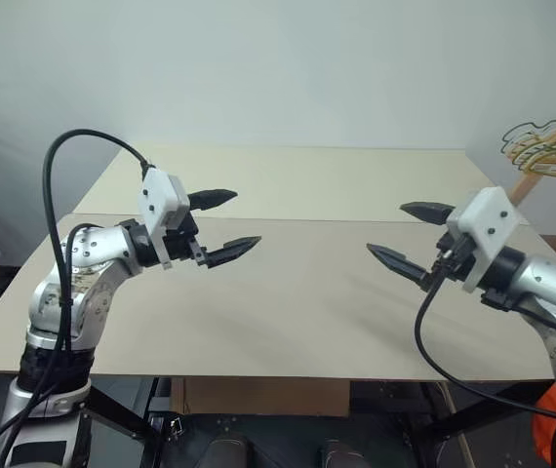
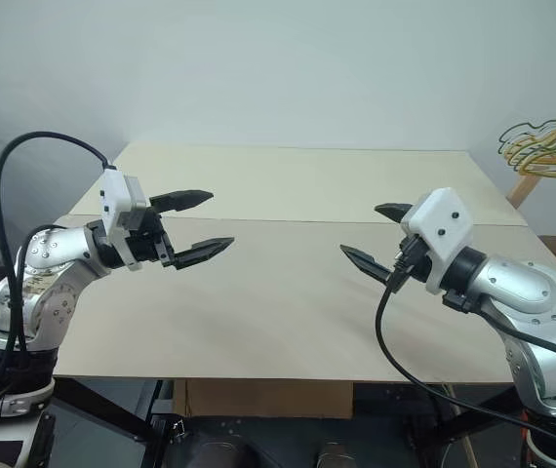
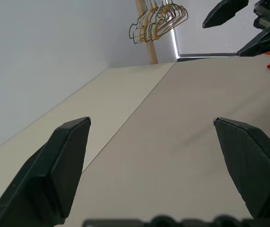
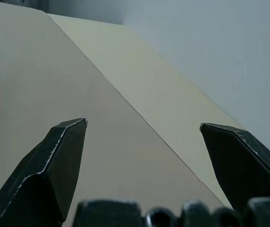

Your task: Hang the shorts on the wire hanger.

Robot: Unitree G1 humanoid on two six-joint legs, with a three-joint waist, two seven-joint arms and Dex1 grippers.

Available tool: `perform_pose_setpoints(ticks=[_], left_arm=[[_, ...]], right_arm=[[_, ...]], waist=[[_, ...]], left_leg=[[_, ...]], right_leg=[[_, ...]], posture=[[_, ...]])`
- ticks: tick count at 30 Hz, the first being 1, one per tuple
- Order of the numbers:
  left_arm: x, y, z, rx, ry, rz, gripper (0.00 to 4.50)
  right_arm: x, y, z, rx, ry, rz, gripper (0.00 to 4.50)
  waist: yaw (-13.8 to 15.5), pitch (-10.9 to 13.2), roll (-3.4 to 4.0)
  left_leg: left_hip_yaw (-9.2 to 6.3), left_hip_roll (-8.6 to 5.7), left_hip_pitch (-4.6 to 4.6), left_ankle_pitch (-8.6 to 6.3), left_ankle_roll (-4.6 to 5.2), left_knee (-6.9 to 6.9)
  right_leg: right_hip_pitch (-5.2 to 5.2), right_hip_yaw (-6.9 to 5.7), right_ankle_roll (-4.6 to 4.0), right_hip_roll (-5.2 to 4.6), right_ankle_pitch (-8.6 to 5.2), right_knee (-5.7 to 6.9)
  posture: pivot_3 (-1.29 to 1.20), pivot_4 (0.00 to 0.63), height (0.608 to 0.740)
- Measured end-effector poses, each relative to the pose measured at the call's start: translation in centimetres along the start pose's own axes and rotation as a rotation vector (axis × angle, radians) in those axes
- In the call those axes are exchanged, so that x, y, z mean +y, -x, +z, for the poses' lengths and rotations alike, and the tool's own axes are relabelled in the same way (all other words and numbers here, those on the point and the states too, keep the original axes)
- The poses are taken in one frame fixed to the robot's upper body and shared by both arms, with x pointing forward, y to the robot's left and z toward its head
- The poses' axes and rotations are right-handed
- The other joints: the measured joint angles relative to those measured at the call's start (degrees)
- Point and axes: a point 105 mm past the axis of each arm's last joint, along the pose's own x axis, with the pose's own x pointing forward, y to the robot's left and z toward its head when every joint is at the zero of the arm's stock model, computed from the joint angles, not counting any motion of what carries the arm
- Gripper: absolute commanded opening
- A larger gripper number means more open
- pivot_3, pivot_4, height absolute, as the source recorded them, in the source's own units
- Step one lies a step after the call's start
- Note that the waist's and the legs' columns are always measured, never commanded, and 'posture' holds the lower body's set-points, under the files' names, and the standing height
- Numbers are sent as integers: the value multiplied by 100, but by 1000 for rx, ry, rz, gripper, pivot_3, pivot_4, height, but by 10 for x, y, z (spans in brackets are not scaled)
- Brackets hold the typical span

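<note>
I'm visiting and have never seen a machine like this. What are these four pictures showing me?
It is a robot with two arms. Two pictures come from cameras in its head, looking down over a beige table. The other two come from a camera on each wrist, looking out between that claw's two black fingers. The left claw and the right claw are both open and hold nothing, facing each other above the table. A bunch of hangers hangs to the right. Something orange shows low beside the right arm.

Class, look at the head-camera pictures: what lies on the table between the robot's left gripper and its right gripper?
Nothing: between the left gripper and the right gripper, both open, the eye views show bare pale beige tabletop, crossed by a seam.
</note>
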Motion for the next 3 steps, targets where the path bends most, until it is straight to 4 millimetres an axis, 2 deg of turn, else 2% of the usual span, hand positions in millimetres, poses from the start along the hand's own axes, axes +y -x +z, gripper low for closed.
perform_pose_setpoints(ticks=[3], left_arm=[[-1, 1, -2, 16, 8, -1, 4500]], right_arm=[[0, 0, -1, 1, 4, -1, 4443]], waist=[[33, -4, -6]], left_leg=[[4, -1, -41, 1, 0, 4]], right_leg=[[-44, -7, 19, 5, 23, 9]], posture=[[245, 0, 740]])
